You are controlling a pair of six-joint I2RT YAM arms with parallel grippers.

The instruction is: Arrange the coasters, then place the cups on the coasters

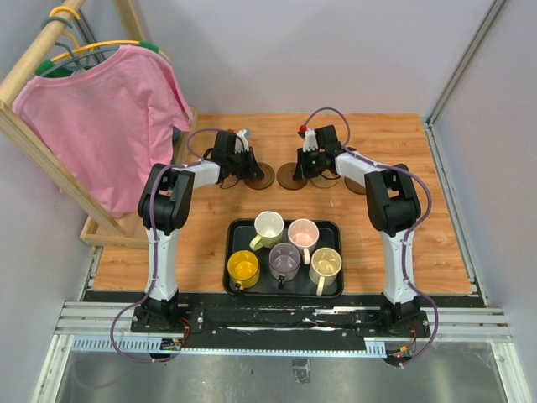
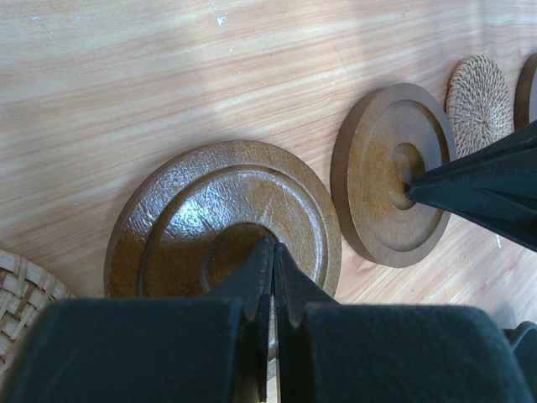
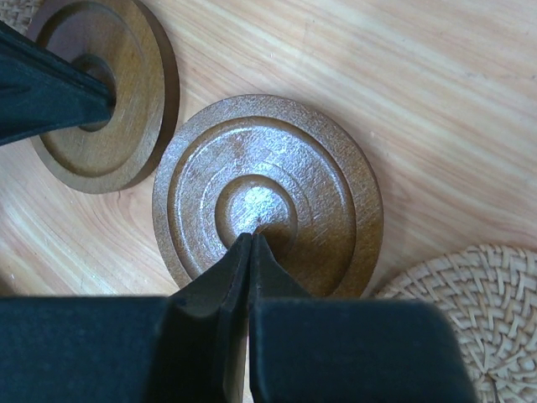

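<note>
Two dark wooden coasters lie side by side at the far middle of the table. My left gripper [image 1: 254, 172] is shut, its tips [image 2: 273, 248] pressing on the centre of the left coaster [image 2: 222, 222]. My right gripper [image 1: 298, 175] is shut too, its tips [image 3: 250, 239] on the hub of the right coaster [image 3: 268, 197]. Woven tan coasters [image 2: 480, 101] [image 3: 478, 311] lie on the outer sides, and a third dark one [image 2: 530, 84] shows at the edge. Several cups stand in the black tray [image 1: 237, 228]: cream-white [image 1: 268, 225], pink [image 1: 303, 233], yellow [image 1: 243, 267], purple [image 1: 284, 260], pale yellow [image 1: 325, 264].
A pink shirt [image 1: 109, 126] hangs on a wooden rack at the far left, and the rack's base [image 1: 109, 231] runs along the table's left side. Grey walls close the table at the back and the right.
</note>
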